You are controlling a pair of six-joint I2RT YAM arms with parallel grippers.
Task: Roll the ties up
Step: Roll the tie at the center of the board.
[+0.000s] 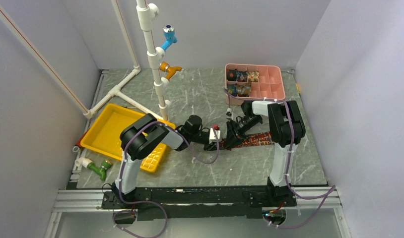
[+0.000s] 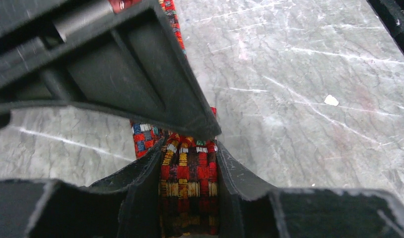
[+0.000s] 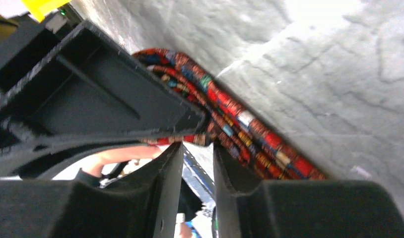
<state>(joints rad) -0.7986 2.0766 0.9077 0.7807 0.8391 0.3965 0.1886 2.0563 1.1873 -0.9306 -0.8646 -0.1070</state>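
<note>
A grey marbled tabletop (image 1: 200, 99), scuffed with pale scratches, sat enclosed by plain white walls (image 1: 239, 29) on the left, back and right. White plastic piping (image 1: 149, 44) rose upright from its far left part, carrying a blue tap (image 1: 168, 35) and an orange tap (image 1: 169, 70), with more pipe branching across the surface toward the left wall. An aluminium rail frame (image 1: 200, 196) ran along the near edge, and the light was even and soft.

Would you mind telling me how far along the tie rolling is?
Done: several small patterned rolls sit in the pink compartment box. In hand: the left gripper pinches a flat red patterned fabric tie; the right gripper is beside it. Left: rolling and boxing it.
</note>
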